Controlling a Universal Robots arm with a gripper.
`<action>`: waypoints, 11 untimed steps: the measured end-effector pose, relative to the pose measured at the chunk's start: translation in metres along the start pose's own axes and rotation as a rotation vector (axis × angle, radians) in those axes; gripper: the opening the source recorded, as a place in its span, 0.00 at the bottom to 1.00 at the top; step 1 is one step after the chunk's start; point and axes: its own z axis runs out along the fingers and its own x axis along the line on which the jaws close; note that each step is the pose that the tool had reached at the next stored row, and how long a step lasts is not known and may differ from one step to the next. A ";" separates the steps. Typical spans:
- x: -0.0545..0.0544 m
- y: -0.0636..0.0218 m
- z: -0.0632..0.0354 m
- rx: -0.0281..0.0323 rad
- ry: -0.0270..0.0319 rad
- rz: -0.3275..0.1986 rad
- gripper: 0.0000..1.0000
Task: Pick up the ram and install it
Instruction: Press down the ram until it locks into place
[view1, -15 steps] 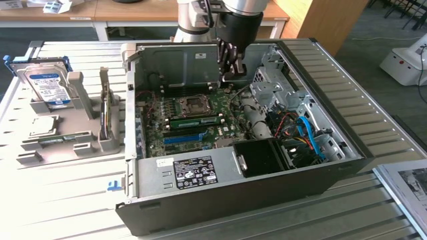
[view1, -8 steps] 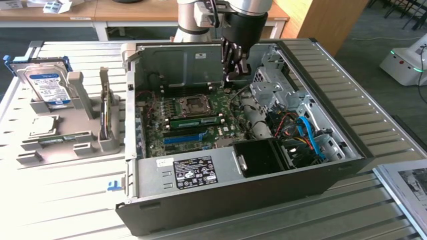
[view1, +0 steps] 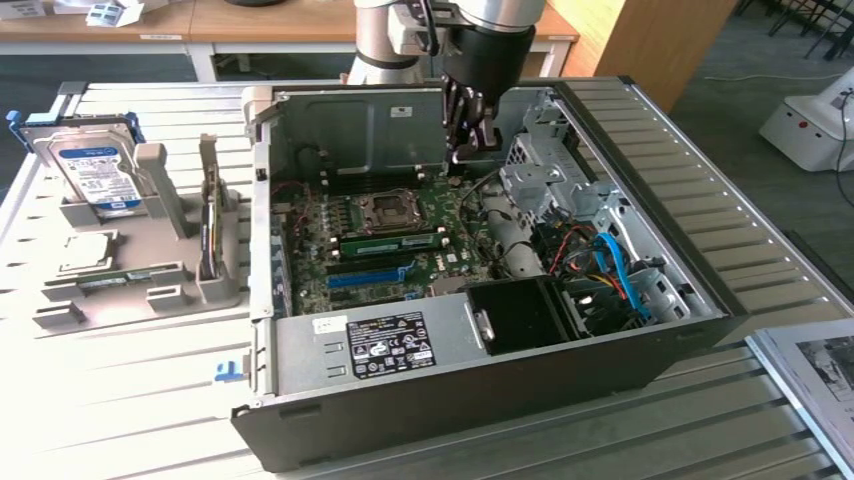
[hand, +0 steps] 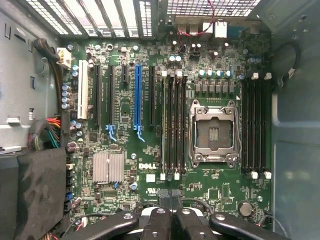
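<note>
A long thin green ram stick (view1: 390, 241) stands in a slot on the motherboard, just beside the square processor socket (view1: 387, 208). In the wrist view the ram (hand: 164, 125) runs along the outermost of the dark memory slots next to the socket (hand: 214, 132). My gripper (view1: 461, 153) hangs inside the open computer case (view1: 467, 385), above the far part of the board and apart from the ram. Its black fingers (hand: 159, 220) are pressed together with nothing between them.
A grey holder (view1: 147, 290) on the exterior view's left carries a blue-labelled hard drive (view1: 91, 170), a square silver chip (view1: 80, 250) and a small green board (view1: 114, 278). Inside the case are a black fan box (view1: 527, 315), blue cables (view1: 621, 270) and a drive cage (view1: 547, 165).
</note>
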 end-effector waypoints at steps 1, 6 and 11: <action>0.000 0.0000 0.0004 0.0000 0.0000 0.000 0.10; 0.000 -0.0001 0.0041 0.0000 0.0001 0.000 0.10; 0.000 -0.0004 0.0111 -0.0001 0.0002 0.000 0.10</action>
